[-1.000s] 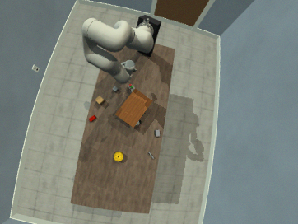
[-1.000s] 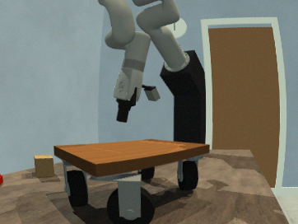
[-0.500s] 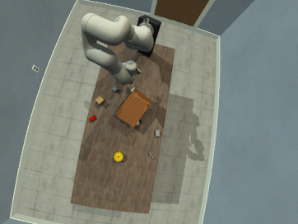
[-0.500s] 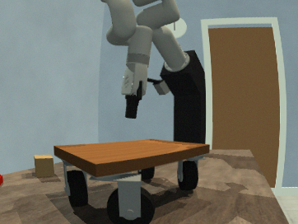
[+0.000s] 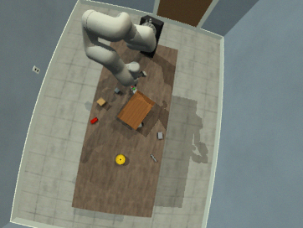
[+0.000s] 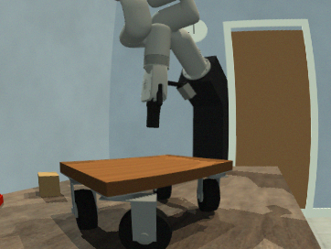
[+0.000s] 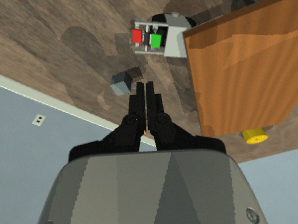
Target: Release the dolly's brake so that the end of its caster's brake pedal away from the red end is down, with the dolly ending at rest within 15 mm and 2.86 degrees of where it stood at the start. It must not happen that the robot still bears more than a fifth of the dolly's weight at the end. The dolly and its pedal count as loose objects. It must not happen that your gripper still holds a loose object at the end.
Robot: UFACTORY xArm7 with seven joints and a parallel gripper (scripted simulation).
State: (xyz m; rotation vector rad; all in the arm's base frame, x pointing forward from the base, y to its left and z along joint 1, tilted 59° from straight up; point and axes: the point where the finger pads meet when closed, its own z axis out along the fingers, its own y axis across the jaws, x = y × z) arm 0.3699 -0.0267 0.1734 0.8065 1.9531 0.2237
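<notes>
The dolly (image 5: pixel 135 110) is a wooden platform on black casters; it also shows in the side view (image 6: pixel 146 171) and along the right of the wrist view (image 7: pixel 240 70). Its brake pedal (image 7: pixel 147 39) sticks out from a grey caster bracket at one corner, with a red end on the left and a green end on the right. In the overhead view the pedal (image 5: pixel 133 89) lies at the dolly's far corner. My gripper (image 7: pixel 145 92) (image 6: pixel 153 120) is shut and empty. It hangs well above the dolly deck, over the tabletop near the pedal corner.
A small grey block (image 7: pixel 120 83) lies on the tabletop just beside my fingertips in the wrist view. A tan box (image 5: pixel 100 101), a red object (image 5: pixel 94 120), a yellow disc (image 5: pixel 122 159) and another grey block (image 5: pixel 160 135) lie around the dolly. The arm's black base (image 6: pixel 209 110) stands behind.
</notes>
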